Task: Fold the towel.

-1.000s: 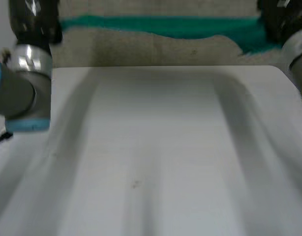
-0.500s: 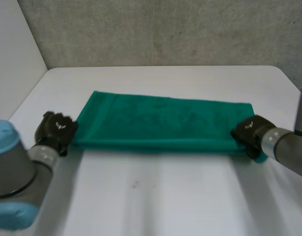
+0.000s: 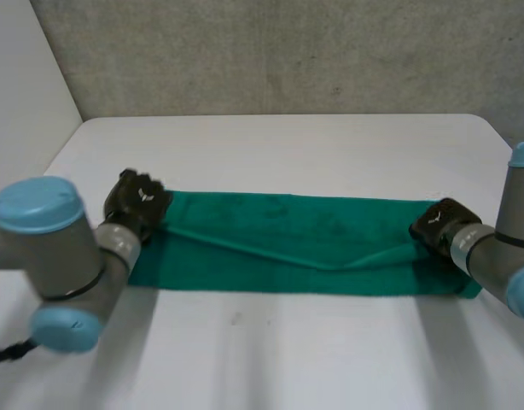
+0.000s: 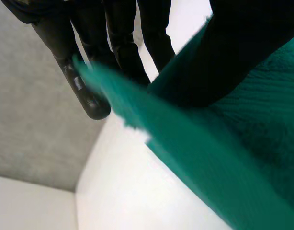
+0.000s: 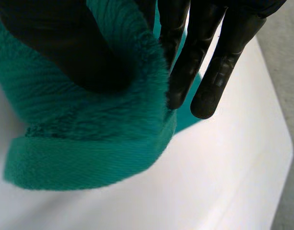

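**Green terry-cloth towel (image 3: 296, 278) pinched at both ends**

Nearest the camera, the flat white table (image 3: 288, 359) is bare right up to the towel's near edge. The towel lies as a long band across the table's middle, parallel to the near side. Its upper layer is drawn up at both ends and sags in a shallow V between them. The left black hand (image 3: 138, 201) pinches the towel's left end between thumb and straight fingers. The right black hand (image 3: 437, 224) clamps a fold of the right end, with the thumb on top and the fingers behind. Beyond the towel, open tabletop runs to the far edge, with a rough grey wall (image 3: 288, 51) behind it.
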You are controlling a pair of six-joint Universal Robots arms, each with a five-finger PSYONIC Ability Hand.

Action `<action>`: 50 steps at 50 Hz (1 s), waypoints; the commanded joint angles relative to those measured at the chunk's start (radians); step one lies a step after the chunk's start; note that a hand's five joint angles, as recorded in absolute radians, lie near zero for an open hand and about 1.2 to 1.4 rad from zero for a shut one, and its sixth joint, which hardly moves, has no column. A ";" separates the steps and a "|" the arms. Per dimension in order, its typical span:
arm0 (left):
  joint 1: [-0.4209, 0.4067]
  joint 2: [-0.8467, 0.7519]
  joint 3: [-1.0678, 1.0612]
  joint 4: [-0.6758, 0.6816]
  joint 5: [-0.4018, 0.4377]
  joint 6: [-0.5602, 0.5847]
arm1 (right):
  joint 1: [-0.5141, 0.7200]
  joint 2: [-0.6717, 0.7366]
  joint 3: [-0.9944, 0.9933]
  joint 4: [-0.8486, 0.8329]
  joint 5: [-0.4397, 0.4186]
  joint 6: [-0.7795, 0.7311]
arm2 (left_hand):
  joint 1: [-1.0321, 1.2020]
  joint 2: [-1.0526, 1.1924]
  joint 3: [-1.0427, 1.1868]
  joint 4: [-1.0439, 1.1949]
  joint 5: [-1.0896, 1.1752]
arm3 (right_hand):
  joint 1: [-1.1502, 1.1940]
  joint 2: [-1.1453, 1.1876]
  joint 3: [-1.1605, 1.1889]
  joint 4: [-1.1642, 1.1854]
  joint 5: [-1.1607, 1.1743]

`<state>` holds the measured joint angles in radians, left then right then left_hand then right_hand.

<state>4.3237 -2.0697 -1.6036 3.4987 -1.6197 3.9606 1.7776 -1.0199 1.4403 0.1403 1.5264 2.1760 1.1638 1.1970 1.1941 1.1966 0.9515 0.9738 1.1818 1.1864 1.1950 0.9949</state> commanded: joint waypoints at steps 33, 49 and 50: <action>-0.012 -0.420 0.487 0.226 0.192 0.015 | 0.026 0.247 -0.417 -0.048 0.011 0.237 | -0.501 -0.534 -0.531 -0.534 -0.463 | -0.442 -0.650 -0.655 -0.664 -0.638; -0.010 -0.484 0.513 0.215 0.204 0.005 | 0.013 0.337 -0.483 -0.039 -0.106 0.280 | -0.507 -0.540 -0.537 -0.540 -0.469 | -0.416 -0.624 -0.629 -0.637 -0.612; -0.010 -0.484 0.511 0.214 0.204 0.005 | 0.009 0.336 -0.483 -0.036 -0.107 0.285 | -0.501 -0.534 -0.531 -0.534 -0.463 | -0.416 -0.624 -0.629 -0.637 -0.612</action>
<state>4.3134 -2.5372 -1.0994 3.7234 -1.4163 3.9659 1.7941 -0.6951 0.9677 0.0991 1.4243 2.4430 0.5988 0.5937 0.5991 0.5913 0.4123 0.4423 0.5026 0.4971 0.4926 0.3217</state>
